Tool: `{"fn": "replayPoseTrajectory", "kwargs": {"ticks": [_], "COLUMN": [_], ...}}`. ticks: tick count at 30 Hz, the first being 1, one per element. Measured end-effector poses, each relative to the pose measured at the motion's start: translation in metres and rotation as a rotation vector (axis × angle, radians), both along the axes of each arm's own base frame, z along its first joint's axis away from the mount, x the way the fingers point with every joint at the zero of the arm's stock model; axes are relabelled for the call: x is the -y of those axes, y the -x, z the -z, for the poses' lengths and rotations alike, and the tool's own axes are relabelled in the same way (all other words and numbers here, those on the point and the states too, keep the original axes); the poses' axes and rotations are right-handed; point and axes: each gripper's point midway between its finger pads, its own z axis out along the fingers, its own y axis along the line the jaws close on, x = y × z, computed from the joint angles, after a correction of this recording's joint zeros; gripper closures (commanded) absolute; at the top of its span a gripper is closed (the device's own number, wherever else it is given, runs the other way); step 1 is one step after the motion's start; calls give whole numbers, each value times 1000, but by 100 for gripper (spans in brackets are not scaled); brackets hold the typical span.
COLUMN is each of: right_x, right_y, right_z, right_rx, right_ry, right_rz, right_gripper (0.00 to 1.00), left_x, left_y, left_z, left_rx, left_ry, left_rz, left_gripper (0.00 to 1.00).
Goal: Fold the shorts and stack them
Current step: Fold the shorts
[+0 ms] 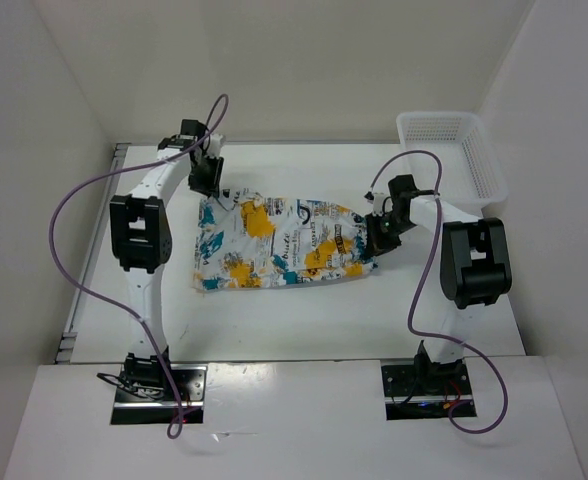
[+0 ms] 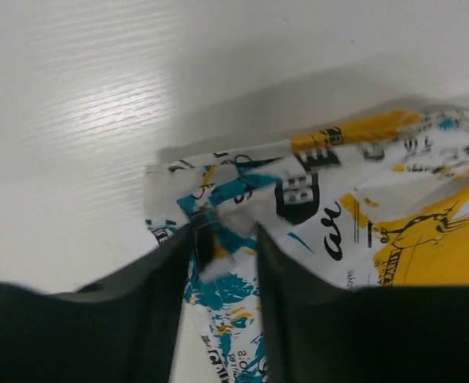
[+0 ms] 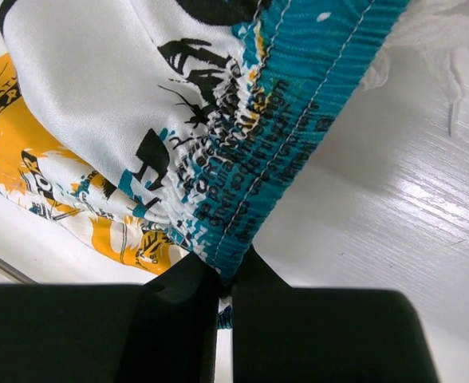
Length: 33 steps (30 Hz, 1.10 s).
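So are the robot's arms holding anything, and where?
Yes. Only the right one holds the shorts. The right gripper pinches the teal elastic waistband edge; the left gripper is still closing over the fabric at the opposite end, near a corner.

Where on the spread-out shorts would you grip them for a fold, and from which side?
Grip the shorts at their two short ends: the teal elastic waistband from the right, the hem corner from the left. They lie flat and wide, so end grips keep the fabric taut.
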Motion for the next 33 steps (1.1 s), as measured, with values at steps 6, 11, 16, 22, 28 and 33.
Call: {"fn": "replayPoseTrajectory", "kwargs": {"ticks": [6,11,16,22,28,33], "right_x": [1,8,6,7,6,6], "right_y": [-1,-3,-5,-5,-5,-8], "right_z": [0,0,0,-1,-1,-4], "right_rx": [6,14,32,40,44,53], "right_ry": [1,3,-12,-19,-25,-25], "right_rz": [-9,-2,-21,-38,-46,-49], "right_gripper": [100,100,100,100,100,100], "left_x": [4,-36,-61,-46,8,66], "left_y": [4,-1,-5,-5,-6,31], "left_z": [25,34,34,30,-30,-102], "left_rx": [-46,-47,-31,-9,115,245], "left_ry": [-4,-85,-154,-171,-154,-110], "left_rz": [11,-78,-132,-110,-20,95], "left_gripper": [99,99,55,23,24,27]}}
